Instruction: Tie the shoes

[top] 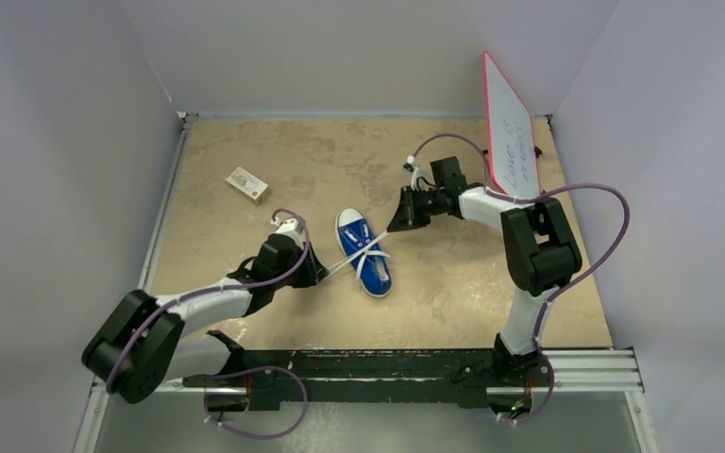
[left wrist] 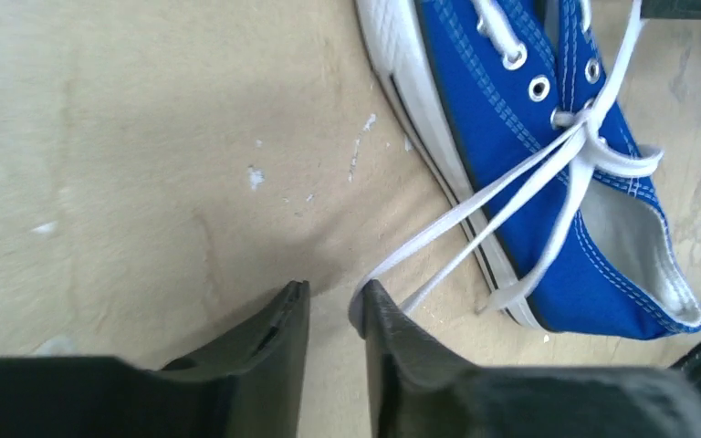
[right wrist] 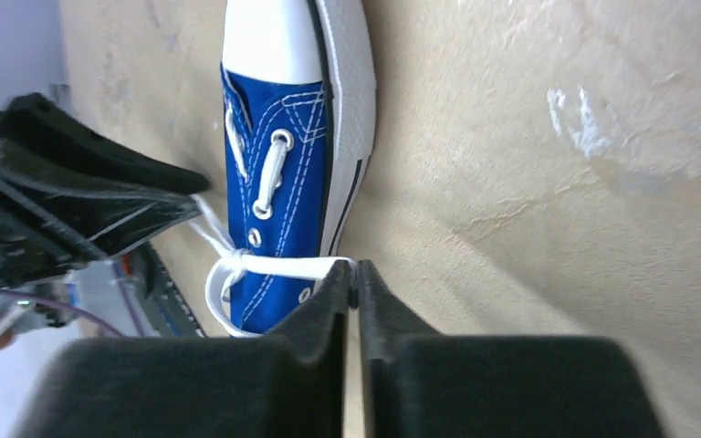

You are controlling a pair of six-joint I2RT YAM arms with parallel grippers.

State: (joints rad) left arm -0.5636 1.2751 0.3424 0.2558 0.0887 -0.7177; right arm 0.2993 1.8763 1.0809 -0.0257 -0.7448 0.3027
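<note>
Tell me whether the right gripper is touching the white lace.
Touching. The right wrist view shows the lace running straight into the shut jaws of the right gripper, pinched at their tips.

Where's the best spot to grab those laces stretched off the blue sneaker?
Probably mid-span on the two lace strands, between the knot and the left end effector. Come from above, closing across them: they run side by side, straight.

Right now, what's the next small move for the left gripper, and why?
Probably open the left gripper wider and back it away: its jaws are parted, a loop of the lace touches one fingertip, and the right gripper pinches the lace taut at the sneaker.
</note>
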